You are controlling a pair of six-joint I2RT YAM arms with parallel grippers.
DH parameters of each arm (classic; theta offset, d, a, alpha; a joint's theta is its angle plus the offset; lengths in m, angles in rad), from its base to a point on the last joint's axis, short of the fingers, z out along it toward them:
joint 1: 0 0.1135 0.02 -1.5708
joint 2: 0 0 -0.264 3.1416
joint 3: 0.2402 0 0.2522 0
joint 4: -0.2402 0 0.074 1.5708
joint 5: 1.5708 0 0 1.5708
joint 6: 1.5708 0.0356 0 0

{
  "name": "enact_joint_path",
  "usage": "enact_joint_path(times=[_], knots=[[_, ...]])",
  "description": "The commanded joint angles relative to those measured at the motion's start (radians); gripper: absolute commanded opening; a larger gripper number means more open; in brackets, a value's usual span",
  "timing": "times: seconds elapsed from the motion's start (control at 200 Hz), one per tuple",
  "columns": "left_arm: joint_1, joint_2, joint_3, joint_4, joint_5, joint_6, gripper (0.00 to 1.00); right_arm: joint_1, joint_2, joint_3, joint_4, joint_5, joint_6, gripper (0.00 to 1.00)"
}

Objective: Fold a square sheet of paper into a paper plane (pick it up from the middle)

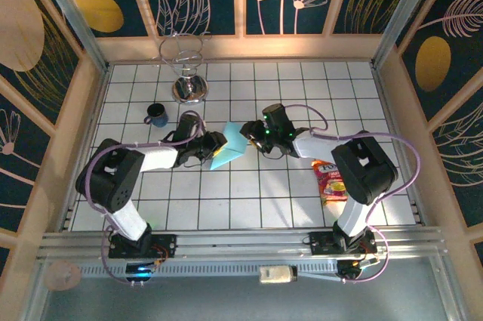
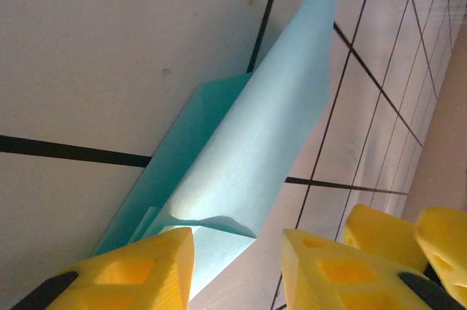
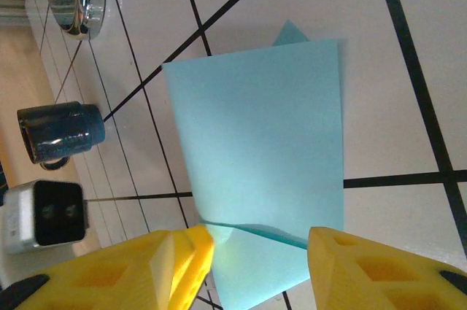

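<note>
The light-blue sheet of paper (image 1: 230, 149) lies folded on the tiled table between both arms, with one flap lifted. In the left wrist view the paper (image 2: 255, 149) runs away from my left gripper (image 2: 238, 244). That gripper's jaws stand apart, one finger (image 2: 157, 266) rests on the paper's near end, and bare table shows beside the other. My right gripper (image 3: 260, 241) is open and hovers at the paper's right edge. Seen from above, the left gripper (image 1: 217, 147) and the right gripper (image 1: 255, 138) face each other across the paper. The paper plane is not finished yet.
A dark blue mug (image 1: 157, 114) stands left of the paper and a chrome-footed glass (image 1: 186, 72) behind it. An orange-red snack packet (image 1: 330, 181) lies by the right arm. Wooden walls (image 1: 392, 109) ring the table.
</note>
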Motion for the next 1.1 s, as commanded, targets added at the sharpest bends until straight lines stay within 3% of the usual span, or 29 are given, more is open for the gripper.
enact_joint_path(times=[0.0,0.49,1.096], knots=[[-0.003,-0.028,0.032,-0.113,-0.036,0.066,0.37,0.015,0.015,-0.008,0.016,-0.017,0.019,0.51],[-0.011,0.095,0.056,-0.149,-0.050,0.059,0.38,0.046,0.052,-0.014,0.003,-0.047,0.043,0.51],[-0.011,0.089,0.045,-0.159,-0.071,0.021,0.38,0.059,0.102,-0.006,-0.028,-0.075,0.069,0.48]])
